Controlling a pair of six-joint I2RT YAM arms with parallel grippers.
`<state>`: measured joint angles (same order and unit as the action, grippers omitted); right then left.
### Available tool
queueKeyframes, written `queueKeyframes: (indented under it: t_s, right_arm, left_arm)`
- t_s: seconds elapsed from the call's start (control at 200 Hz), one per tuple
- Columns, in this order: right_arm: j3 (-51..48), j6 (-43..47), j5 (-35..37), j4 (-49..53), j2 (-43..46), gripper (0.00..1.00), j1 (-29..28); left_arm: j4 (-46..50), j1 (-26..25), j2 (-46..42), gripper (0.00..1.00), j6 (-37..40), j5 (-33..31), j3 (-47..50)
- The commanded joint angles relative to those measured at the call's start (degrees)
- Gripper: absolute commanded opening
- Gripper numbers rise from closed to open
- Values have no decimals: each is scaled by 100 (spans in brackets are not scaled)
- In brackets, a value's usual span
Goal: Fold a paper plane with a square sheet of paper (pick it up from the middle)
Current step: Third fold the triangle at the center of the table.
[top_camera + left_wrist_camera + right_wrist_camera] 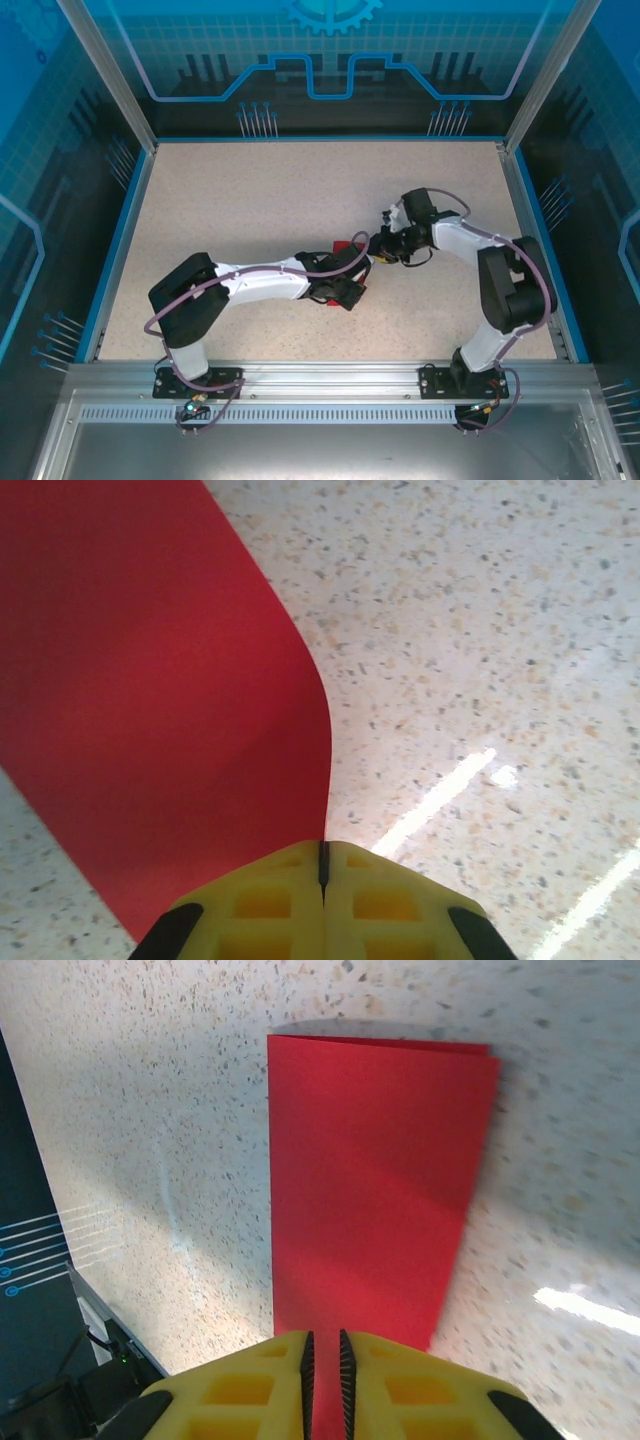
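Red thin paper sheet point(372, 1190) looks just halved, pinched by left end effector point(322, 852), nose folds still to do.

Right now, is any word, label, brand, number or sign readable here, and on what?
None can be read. The red sheet of paper is plain; the blue backdrop carries only a gear outline and lines, no letters.

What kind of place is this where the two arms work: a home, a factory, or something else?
Probably a robotics lab test cell: a speckled table walled by blue see-through panels, with a left arm and right arm bolted to an aluminium rail, handling a red paper sheet.
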<state>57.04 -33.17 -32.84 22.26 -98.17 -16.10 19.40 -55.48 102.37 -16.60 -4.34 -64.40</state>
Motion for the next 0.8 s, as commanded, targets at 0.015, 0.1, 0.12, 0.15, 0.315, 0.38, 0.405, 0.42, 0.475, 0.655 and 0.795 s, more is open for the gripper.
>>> queueKeyframes:
  t_s: [0.015,0.1,0.12,0.15,0.315,0.38,0.405,0.42,0.475,0.655,0.795]
  right_arm:
    - [321,37,-55,41,-541,16,-268]
    - [441,68,52,15,-819,16,-304]
    - [467,90,50,30,-871,16,-310]
    - [510,133,86,40,-937,16,-319]
    - [767,373,571,418,-1358,16,-376]
    - [841,443,738,551,-1518,16,-409]
    - [902,479,887,681,-1584,16,-425]
    - [935,508,964,748,-1612,16,-443]
    - [1002,588,977,830,-1673,16,-478]
    - [1055,671,1113,920,-1666,16,-517]
    - [1055,721,1129,929,-1670,16,-517]
  left_arm:
    - [-72,187,-131,0,-126,675,56]
    - [-126,341,-129,0,-160,894,127]
    - [-170,380,-142,0,-176,961,169]
    - [-211,429,-147,0,-190,1034,205]
    - [-290,696,-166,0,-171,1454,296]
    - [-268,815,-144,0,-161,1564,272]
    - [-261,859,-130,0,-154,1602,264]
    - [-261,891,-136,0,-166,1617,262]
    - [-233,995,-92,0,-143,1683,232]
    - [-248,1327,57,0,-119,1868,148]
    - [-255,1477,145,0,-84,1880,94]
